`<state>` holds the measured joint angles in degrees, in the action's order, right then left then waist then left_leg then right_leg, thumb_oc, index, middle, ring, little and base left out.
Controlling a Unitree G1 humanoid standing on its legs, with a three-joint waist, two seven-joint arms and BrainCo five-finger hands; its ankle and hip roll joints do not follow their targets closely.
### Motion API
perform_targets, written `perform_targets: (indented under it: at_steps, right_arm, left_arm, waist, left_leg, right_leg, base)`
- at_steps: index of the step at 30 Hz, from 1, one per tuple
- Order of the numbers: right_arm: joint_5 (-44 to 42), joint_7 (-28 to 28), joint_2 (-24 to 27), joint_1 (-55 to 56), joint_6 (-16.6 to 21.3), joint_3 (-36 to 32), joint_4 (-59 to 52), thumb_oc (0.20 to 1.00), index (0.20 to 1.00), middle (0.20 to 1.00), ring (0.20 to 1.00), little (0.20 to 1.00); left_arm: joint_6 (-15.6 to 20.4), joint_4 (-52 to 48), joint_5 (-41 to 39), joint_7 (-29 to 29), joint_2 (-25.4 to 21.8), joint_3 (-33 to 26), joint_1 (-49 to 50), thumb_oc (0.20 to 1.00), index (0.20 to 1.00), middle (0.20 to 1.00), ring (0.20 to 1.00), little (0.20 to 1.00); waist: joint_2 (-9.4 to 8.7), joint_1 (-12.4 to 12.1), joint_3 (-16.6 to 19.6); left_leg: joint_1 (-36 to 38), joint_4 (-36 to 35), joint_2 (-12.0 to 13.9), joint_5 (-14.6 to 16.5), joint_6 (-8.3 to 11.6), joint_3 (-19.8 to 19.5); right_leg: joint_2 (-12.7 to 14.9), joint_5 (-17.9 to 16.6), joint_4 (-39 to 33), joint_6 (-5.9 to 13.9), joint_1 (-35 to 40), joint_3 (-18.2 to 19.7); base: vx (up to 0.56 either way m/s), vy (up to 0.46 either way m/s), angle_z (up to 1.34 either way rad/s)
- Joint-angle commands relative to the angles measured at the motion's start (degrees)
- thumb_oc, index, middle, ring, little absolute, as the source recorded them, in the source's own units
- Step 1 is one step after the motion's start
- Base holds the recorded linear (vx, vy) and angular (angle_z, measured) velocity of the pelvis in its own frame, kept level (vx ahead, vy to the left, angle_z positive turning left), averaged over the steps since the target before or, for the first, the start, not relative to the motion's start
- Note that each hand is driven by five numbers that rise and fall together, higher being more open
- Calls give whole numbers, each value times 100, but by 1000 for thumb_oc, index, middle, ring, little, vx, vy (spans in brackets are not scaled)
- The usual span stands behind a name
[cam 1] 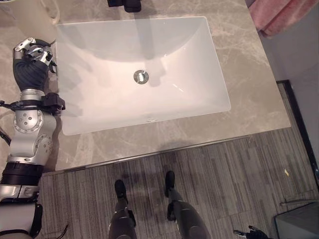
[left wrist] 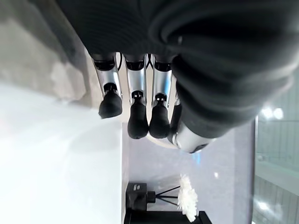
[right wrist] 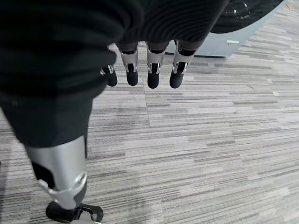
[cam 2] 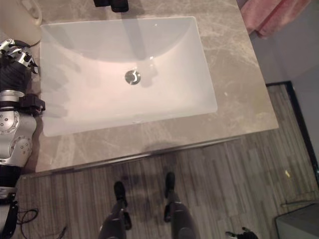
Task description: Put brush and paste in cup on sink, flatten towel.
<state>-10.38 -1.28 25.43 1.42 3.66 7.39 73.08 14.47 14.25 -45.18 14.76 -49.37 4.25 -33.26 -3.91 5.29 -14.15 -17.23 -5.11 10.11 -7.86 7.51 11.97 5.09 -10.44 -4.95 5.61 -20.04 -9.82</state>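
Left hand (cam 1: 31, 55) hovers w/ relaxed, empty fingers by the basin (cam 1: 141, 74) rim near the cup (cam 2: 20, 20). Right hand (right wrist: 140, 70) hangs slack over the floor. Towel (cam 1: 279, 15) sits crumpled at the bench (cam 1: 249, 74) corner.

Sink (cam 1: 149, 107) mid counter (cam 1: 249, 84), left hand (cam 1: 31, 62) by its left rim, towel (cam 1: 281, 15) far right, poss. cup (cam 1: 30, 12) behind hand.

white sink (cam 2: 75, 124), pink towel (cam 2: 271, 17), left hand (cam 2: 12, 52)
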Motion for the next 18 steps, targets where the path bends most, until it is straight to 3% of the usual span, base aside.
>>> perform_targets:
  at_steps: [1,6,18]
  right_arm:
    - [29,137,300,164,-115,-71,95,1000,1000,1000,1000,1000]
    - [0,150,275,198,-113,-76,105,1000,1000,1000,1000,1000]
    - [61,154,326,198,-93,-167,101,1000,1000,1000,1000,1000]
  left_arm:
    - [347,431,-227,110,-131,70,-529,200,200,200,200,200]
    - [342,372,-142,227,-80,7,-503,200,200,200,200,200]
    - [319,-711,-394,-23,-164,-476,789,200,200,200,200,200]
  waist:
    - [-27,102,138]
    - [-28,109,141]
    - [6,13,219]
  left_leg:
    - [-219,11,160,-171,102,-290]
    - [-200,11,151,-159,97,-270]
    - [-154,11,177,-166,89,-278]
  right_leg:
    - [639,38,-5,606,114,107]
    - [654,41,-5,613,109,105]
    - [645,111,-5,566,188,72]
  base:
    - [0,0,0]
    - [23,0,-7]
    - [0,0,0]
